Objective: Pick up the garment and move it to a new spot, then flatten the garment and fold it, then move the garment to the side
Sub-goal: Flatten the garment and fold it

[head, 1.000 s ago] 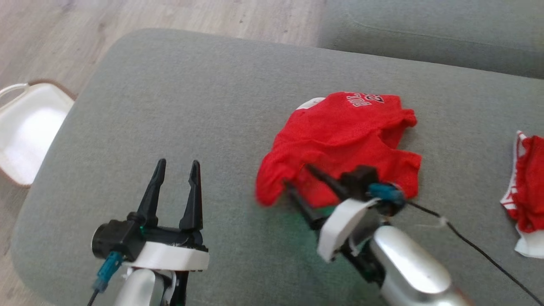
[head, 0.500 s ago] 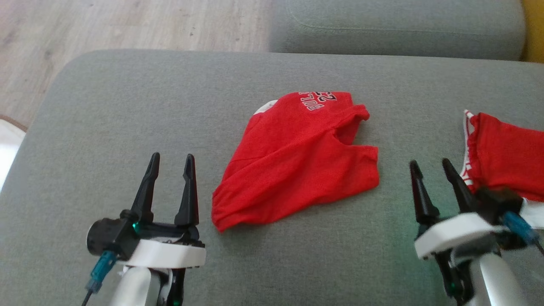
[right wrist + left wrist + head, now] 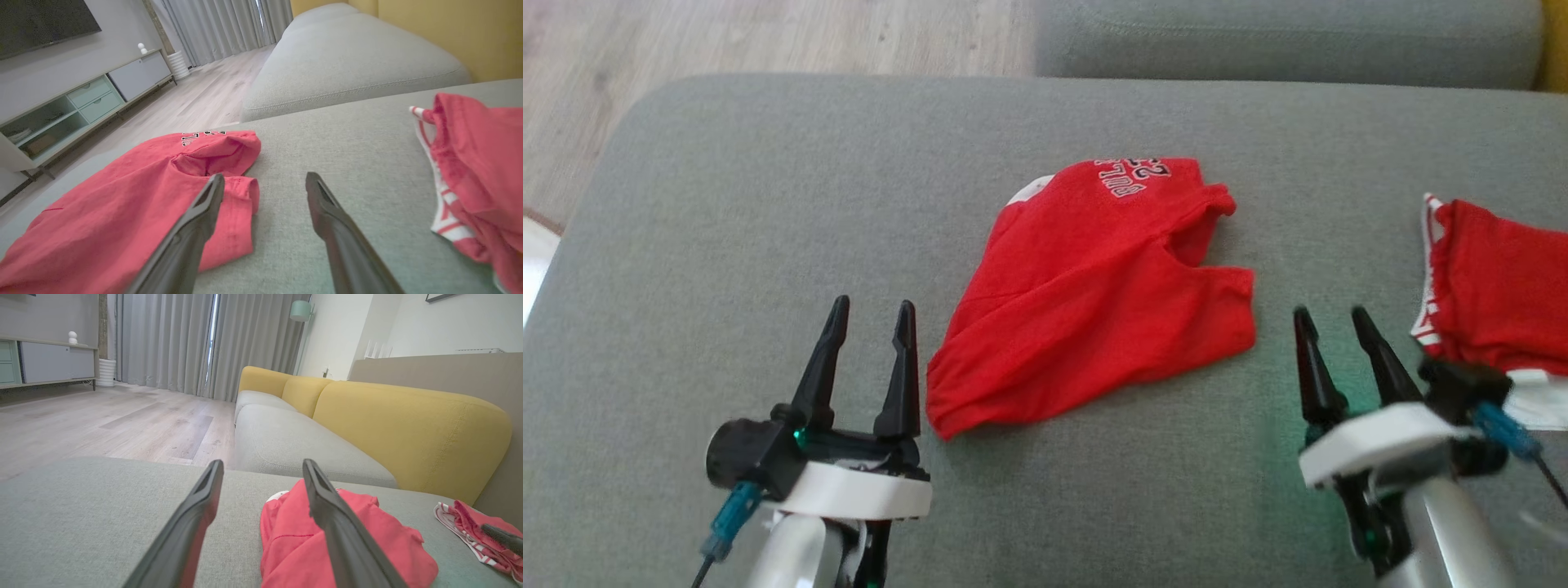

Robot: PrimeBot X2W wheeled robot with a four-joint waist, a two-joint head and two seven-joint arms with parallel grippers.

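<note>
Our left claw (image 3: 872, 304) hovers with its two dark fingers spread and empty. Just right of its tips begins the garment (image 3: 1094, 302), a thin red jersey crumpled into a loose wedge on the grey woven cushion (image 3: 768, 204), ending short of our right claw (image 3: 1331, 312), likewise spread and holding nothing. We judge the cloth light, limp and prone to sag and bunch, so a pinch at a hemmed corner beside either claw suits best. Right of the right claw lies another red piece with white striped trim (image 3: 1494, 286).

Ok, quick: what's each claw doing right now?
Left claw: open, empty, beside the red jersey.
Right claw: open, empty, on the jersey's other side.
</note>
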